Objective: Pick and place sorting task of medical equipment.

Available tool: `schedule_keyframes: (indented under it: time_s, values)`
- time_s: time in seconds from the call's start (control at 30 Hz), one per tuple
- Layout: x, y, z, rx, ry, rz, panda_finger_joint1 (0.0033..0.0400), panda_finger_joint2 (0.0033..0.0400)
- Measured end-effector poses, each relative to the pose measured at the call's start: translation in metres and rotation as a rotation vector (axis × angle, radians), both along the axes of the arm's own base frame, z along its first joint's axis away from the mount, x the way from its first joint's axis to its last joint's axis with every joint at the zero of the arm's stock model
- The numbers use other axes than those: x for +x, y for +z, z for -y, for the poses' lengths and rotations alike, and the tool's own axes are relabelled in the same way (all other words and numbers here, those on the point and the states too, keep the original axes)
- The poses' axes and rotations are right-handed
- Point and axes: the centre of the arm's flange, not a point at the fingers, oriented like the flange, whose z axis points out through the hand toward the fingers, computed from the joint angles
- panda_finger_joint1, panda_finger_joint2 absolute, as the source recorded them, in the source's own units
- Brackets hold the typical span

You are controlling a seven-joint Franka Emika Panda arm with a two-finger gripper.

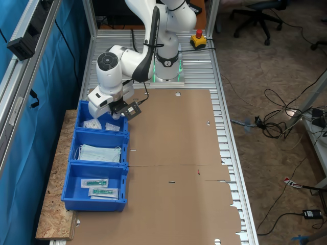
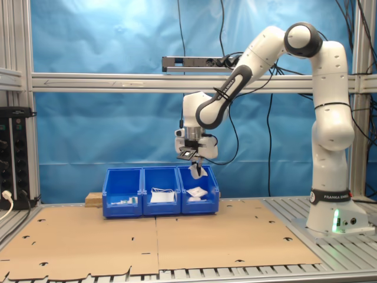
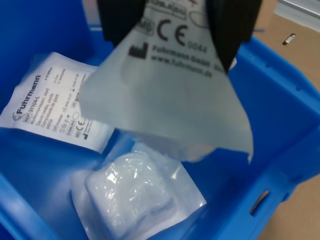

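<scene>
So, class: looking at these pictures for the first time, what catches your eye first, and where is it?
The white robot arm reaches over a row of three blue bins at the edge of the brown cardboard-covered table. Its fingers pinch a whitish packet above the end bin nearest the arm's base, where two similar packets already lie. The middle bin holds light-blue face masks.

End effector (image 2: 196, 167) clamped, pointing down
</scene>
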Motion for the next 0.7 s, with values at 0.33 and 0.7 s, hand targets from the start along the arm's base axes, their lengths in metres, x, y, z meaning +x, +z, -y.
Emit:
schedule_keyframes:
  time_s: [0.33,0.7]
  values:
    - [0.003,-0.006,0.018,-0.024,-0.022,0.024,0.0069,0.0069]
    - [0.008,-0.010,0.033,-0.046,-0.038,0.042,0.0069,0.0069]
